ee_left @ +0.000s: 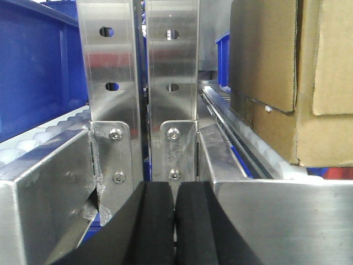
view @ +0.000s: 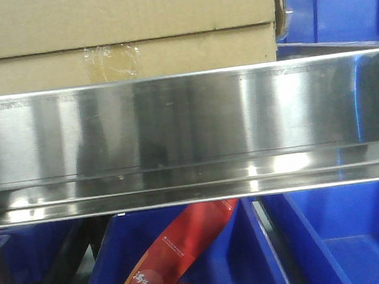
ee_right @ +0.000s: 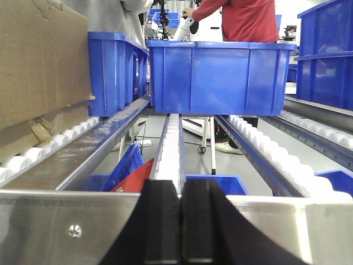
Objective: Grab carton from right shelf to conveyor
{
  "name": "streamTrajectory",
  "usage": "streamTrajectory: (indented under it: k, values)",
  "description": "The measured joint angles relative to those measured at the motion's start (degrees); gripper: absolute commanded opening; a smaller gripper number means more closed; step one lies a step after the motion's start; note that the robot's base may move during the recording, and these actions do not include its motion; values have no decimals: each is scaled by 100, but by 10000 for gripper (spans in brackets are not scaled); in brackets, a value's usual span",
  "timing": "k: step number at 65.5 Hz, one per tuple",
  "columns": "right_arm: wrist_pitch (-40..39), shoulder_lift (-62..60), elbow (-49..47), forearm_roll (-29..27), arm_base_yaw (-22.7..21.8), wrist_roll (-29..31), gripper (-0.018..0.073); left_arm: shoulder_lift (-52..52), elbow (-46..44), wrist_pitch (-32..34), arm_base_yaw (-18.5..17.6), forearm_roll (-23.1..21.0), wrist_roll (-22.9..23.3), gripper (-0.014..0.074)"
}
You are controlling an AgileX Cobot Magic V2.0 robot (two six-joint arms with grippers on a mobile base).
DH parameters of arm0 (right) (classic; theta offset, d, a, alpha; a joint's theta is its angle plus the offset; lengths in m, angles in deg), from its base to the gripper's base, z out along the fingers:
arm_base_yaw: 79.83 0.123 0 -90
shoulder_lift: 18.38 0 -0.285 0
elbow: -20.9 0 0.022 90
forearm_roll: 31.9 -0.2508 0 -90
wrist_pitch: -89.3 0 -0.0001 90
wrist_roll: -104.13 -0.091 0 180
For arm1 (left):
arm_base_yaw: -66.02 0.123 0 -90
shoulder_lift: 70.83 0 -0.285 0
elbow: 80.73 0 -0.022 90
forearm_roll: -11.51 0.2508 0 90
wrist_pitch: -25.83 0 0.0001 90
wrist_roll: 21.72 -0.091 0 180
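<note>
While the left end effector [ee_left: 175, 194] was clenched, its black pads pressed together on nothing, it sat just before the steel front rail of the right shelf [view: 189, 135]. The right end effector [ee_right: 180, 193] was clenched and empty in the same way. Behind the rail the carton [view: 116, 27] rested on the white rollers [ee_right: 276, 154] of the shelf, and a blue bin [ee_right: 220, 77] stood beside it. Under the shelf, a red packet [view: 181, 251] lay in a lower bin [view: 363, 246].
</note>
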Motion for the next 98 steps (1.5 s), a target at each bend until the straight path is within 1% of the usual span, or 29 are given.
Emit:
streamTrajectory:
  k: [39,49,57,66,76,82,90,93,94,97,98]
  values:
    - [0,0,0,0,0,0,-69,0,0,0,0,0,0,15]
    - [-101,0,0,0,0,0,-69,0,0,11,0,0,0,15]
    - [-154,0,0,0,0,0,-69,0,0,189,0,0,0,15]
    - [-230,0,0,0,0,0,-69,0,0,636,0,-63,0,15]
    - [-396,0,-75,-234,0,0,-69,0,-20,1054,0,-138,0,15]
    - [-230,0,-491,-270,0,0,-69,0,-352,740,0,-153,0,15]
    - [538,18,-1345,-315,0,0,-52,69,-1275,20,0,-153,0,27]
    - [782,131,-1662,-330,0,0,-14,209,-1725,-332,0,-122,0,56]
    - [859,171,-1815,-329,0,0,12,259,-1852,-435,0,-101,0,67]
    - [1119,392,-2195,-332,0,0,92,496,-2339,-827,0,-75,0,137]
    - [1162,449,-2284,-332,0,0,132,564,-2452,-916,0,-63,0,155]
